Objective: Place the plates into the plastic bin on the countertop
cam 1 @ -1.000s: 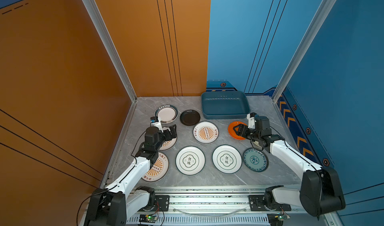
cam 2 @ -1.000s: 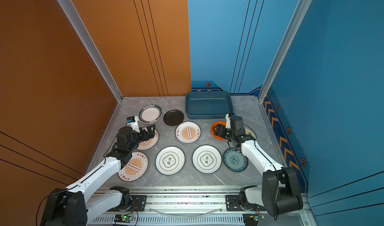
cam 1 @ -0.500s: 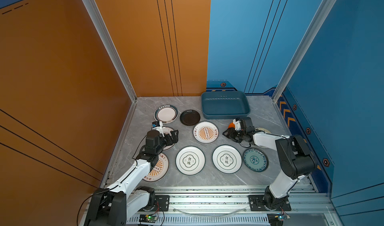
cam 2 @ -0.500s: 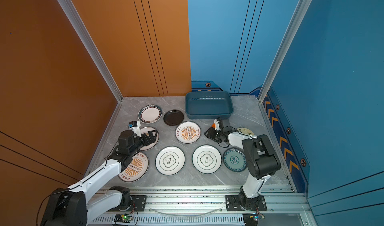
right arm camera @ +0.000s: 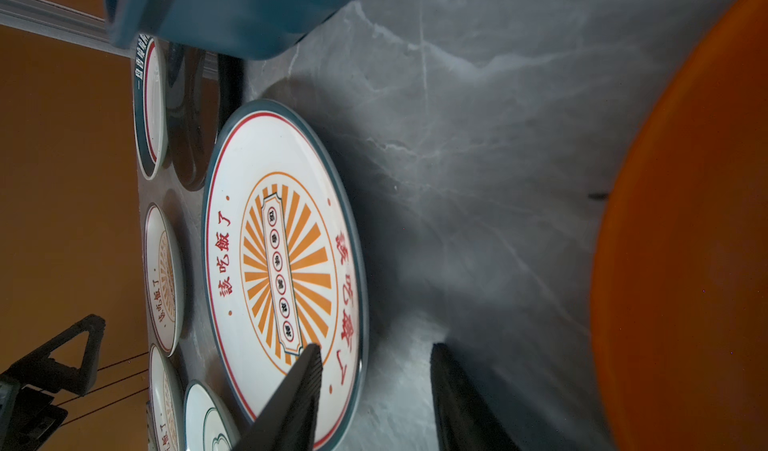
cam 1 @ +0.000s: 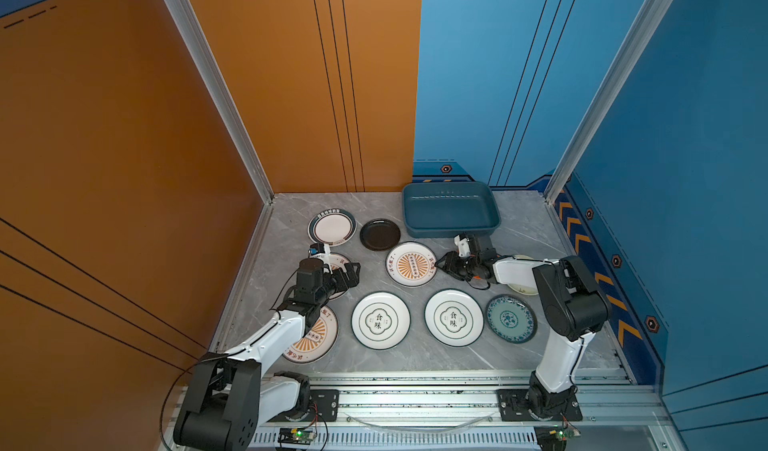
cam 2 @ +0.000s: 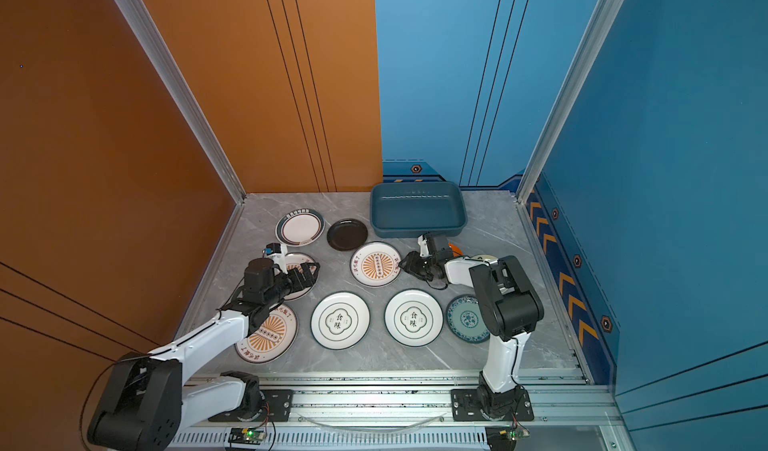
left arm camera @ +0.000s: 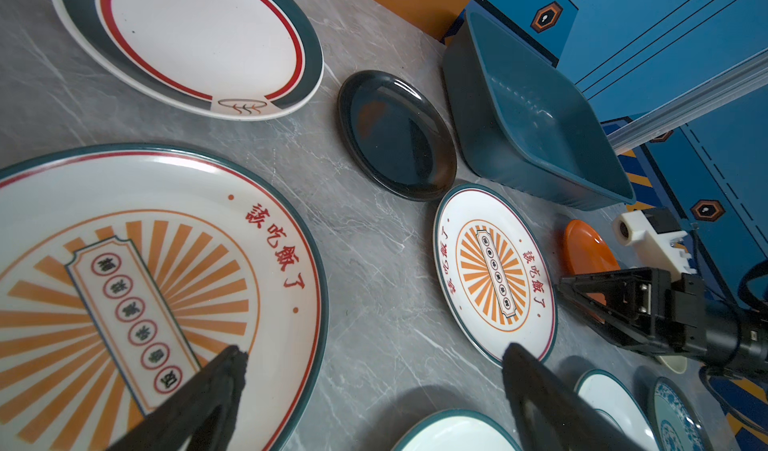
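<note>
Several plates lie flat on the grey countertop [cam 1: 519, 237], and the teal plastic bin [cam 1: 451, 228] stands empty at the back. My right gripper [cam 1: 441, 264] [right arm camera: 376, 347] is low at the right edge of the middle sunburst plate [cam 1: 411, 264] [right arm camera: 286, 258]. It is open, with one finger over the plate and the other over bare stone, so the rim lies between them. The orange plate [right arm camera: 685, 262] [cam 2: 455, 247] lies just to the right of its fingers. My left gripper [cam 1: 351, 274] [left arm camera: 374, 349] is wide open and holds nothing, one finger over the left sunburst plate [left arm camera: 145, 287].
A dark-rimmed white plate [cam 1: 332, 227] and a black plate [cam 1: 380, 235] lie at the back left. Two green-emblem plates [cam 1: 380, 321] [cam 1: 454, 318], a teal floral plate [cam 1: 511, 318] and another sunburst plate [cam 1: 313, 341] line the front. A cream plate [cam 1: 521, 289] is partly under my right arm.
My right arm has swung left from over the orange plate down to the middle sunburst plate's edge, and its jaws have narrowed. The left gripper has shifted slightly and stayed open.
</note>
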{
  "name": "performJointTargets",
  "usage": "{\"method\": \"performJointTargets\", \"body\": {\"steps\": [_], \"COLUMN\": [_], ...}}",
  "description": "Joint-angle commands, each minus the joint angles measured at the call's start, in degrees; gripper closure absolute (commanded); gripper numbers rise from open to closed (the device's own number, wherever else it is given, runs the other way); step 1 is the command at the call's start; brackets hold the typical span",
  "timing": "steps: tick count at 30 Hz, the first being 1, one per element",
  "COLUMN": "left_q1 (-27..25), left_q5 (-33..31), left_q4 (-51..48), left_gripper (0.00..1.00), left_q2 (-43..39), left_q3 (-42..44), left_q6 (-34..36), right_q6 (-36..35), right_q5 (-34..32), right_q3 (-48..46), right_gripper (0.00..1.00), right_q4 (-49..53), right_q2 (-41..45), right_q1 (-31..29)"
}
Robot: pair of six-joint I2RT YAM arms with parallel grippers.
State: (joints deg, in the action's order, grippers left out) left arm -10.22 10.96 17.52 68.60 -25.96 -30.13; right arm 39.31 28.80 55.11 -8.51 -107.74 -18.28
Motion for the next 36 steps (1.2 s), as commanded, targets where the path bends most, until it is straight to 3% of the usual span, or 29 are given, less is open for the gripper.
{"method": "performJointTargets", "body": {"steps": [1,7,17,25,36], "left_q1": [-0.44,-0.65,-1.64,-2.94,-4.89], "left_q5": [2.2,3.46,5.47,9.55,12.97], "left_q4": [2.48,3.49,5.16,9.19,14.46], "left_gripper": [0.02,0.02,0.02,0.02,0.01], "left_q2": [1.59,3.54,6.36,10.49,15.13], "left_q3": [-1.52,-2.03,-2.62,-3.23,-3.83], "left_q6": [-1.02,-1.27,-2.27,-4.14,-6.39], "right_q6": [1.82,3.72,5.35,5.6,7.17], "right_q5": [1.42,2.99,4.05,4.64,8.05], "right_q3": [1.36,1.69,1.76,0.8,-2.31], "right_gripper": [0.56,0.63,0.86,0.98,1.0], "right_q4": [-1.86,-4.76,-7.22,-7.22,-6.98], "right_q2": [-2.05,-4.86,-6.65,-4.48,3.65], "right_q1": [-0.66,-0.95,-1.06,-0.83,0.44]}}
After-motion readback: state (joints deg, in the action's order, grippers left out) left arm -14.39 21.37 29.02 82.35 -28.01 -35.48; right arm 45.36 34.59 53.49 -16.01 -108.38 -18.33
